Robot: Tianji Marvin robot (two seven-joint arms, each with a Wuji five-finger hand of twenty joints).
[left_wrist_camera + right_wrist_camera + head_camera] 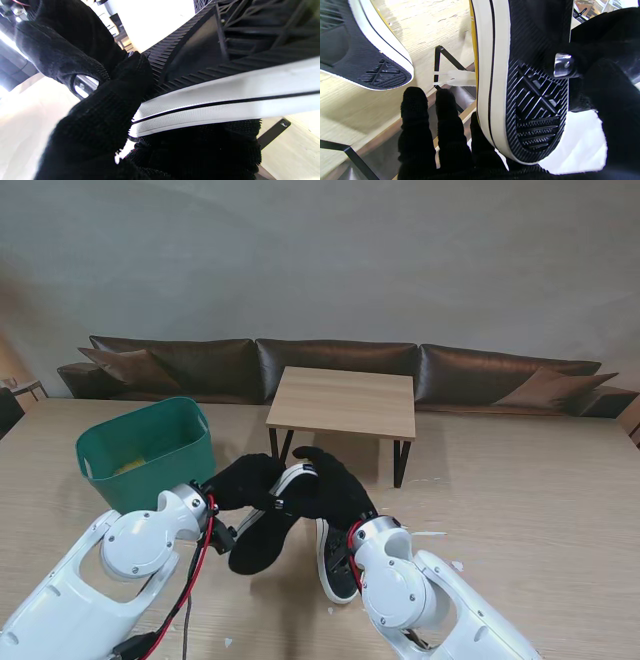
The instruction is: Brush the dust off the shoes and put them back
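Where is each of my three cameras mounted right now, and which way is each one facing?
Stand view: above the shoulders, looking down at the table; both arms, left hand, right hand, two shoes, green bin.
Left wrist view: along the gloved fingers, onto the left shoe.
Right wrist view: along the gloved fingers, onto the right shoe.
Shared: both wrist views show the left shoe's sole.

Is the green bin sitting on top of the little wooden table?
No, the green bin stands on the big tabletop to the left of the small wooden table, apart from it.
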